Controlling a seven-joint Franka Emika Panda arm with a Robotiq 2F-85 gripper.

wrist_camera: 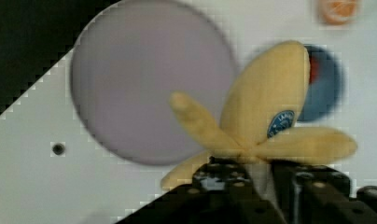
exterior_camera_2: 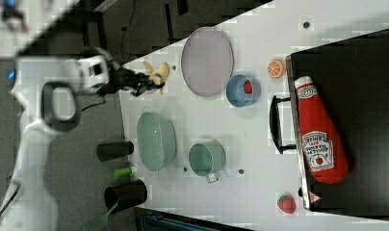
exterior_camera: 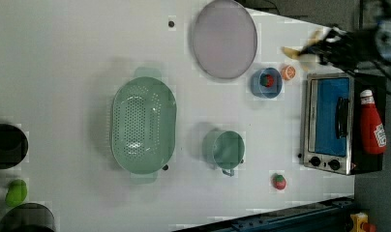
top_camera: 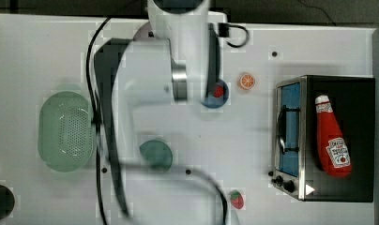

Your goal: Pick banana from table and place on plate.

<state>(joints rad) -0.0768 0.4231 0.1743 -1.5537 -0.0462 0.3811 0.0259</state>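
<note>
1. Gripper is clamped on the banana at the point where its peel strips meet; the wrist view has the dark fingers tight against the base and the strips splayed out ahead.
2. So the pick looks done: in the right view the banana hangs off the gripper clear of the table, still above it.
3. Left view agrees: banana in the gripper, carried in the air beyond the plate on the left view's right.
4. Plate lies just beyond the banana in the wrist view, bare, nothing on it. In the right view the plate sits near the held banana, apart from it.
5. What's left, by my read: carry over the plate, lower, release. Placement not yet done.
6. Farther out: blue dish with a red piece in it, touching or just beside the plate; keep the drop off it.
7. Orange slice beyond that, near the toaster oven with the ketchup bottle on top.
8. Green basket, green cup and strawberry are well apart from the route, not involved.
</note>
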